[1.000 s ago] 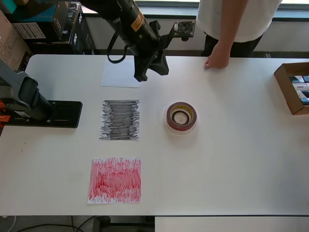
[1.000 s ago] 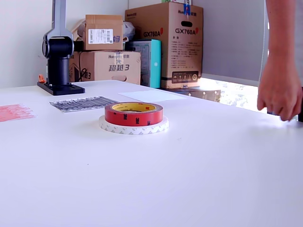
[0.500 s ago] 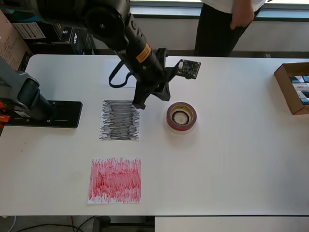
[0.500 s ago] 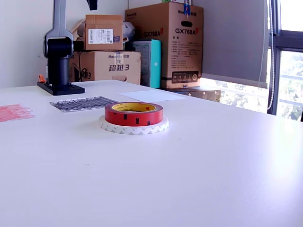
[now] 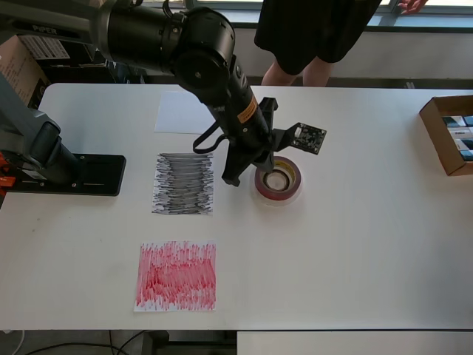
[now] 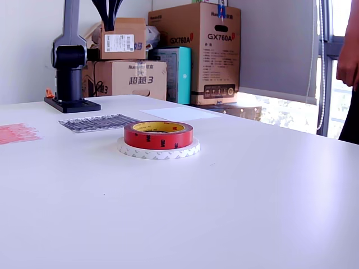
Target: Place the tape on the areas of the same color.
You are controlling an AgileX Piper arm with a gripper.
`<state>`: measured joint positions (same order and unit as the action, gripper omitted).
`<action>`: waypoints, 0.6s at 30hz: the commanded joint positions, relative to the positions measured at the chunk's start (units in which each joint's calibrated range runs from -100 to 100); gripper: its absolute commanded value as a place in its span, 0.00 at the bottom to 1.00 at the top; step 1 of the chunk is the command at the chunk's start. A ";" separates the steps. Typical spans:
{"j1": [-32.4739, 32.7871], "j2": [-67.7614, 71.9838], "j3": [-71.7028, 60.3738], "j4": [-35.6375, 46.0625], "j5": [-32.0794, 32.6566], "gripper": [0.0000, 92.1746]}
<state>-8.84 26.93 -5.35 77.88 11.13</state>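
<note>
Gripper (image 6: pixel 109 14) up high over the table, tips together, holding nothing. Red tape roll (image 6: pixel 158 134) stacked on white tape roll (image 6: pixel 159 150), beside scribbled black patch (image 5: pixel 183 183).

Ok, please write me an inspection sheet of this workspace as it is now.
Surface: white table, bare at the overhead view's right.
Job's things: red tape stacked on white tape; a dark ring shows inside the red roll from above. Red patch, black patch and white patch carry nothing.
Clutter: open box at the table's edge.
Grippers: gripper above the table, near the stack, holding nothing; jaw opening unclear.
Cables: black cable along the arm.
Surroundings: cardboard boxes, arm base, a person by the window.
</note>
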 commanded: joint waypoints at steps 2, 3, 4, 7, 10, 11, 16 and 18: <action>0.17 0.95 0.22 0.40 0.01 0.00; 0.41 1.13 0.22 0.40 -0.32 0.00; 0.49 1.42 0.22 0.40 -0.40 0.00; 0.57 2.26 -0.24 0.40 -0.48 0.00; 0.33 2.72 -0.24 0.40 -0.48 0.00; 0.17 2.72 -0.24 0.40 -0.56 0.00; 0.02 2.63 -0.24 0.40 -0.56 0.00; 0.02 2.63 -0.15 0.40 -0.56 0.00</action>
<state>-8.87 29.20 -5.33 77.88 10.95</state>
